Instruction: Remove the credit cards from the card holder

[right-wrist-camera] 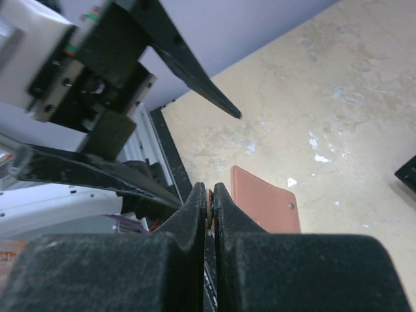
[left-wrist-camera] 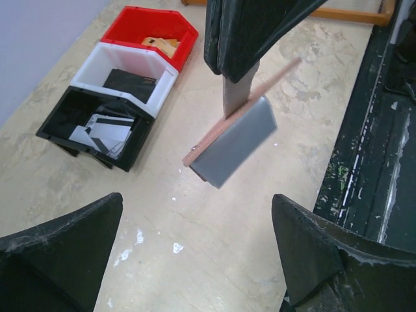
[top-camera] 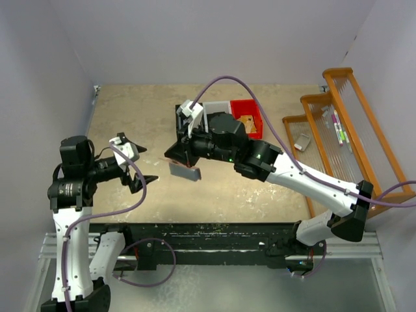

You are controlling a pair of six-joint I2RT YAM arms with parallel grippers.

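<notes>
Card holder [left-wrist-camera: 234,140], long axis roughly left-right

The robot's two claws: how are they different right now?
The left gripper is wide open, but the right gripper is pinched shut.
The left gripper holds nothing, while the right gripper grips the pink card holder by one edge, and it hangs below the fingers.
The left gripper is over the left side of the table, and the right gripper reaches to the middle.
Both have two black fingers.
</notes>
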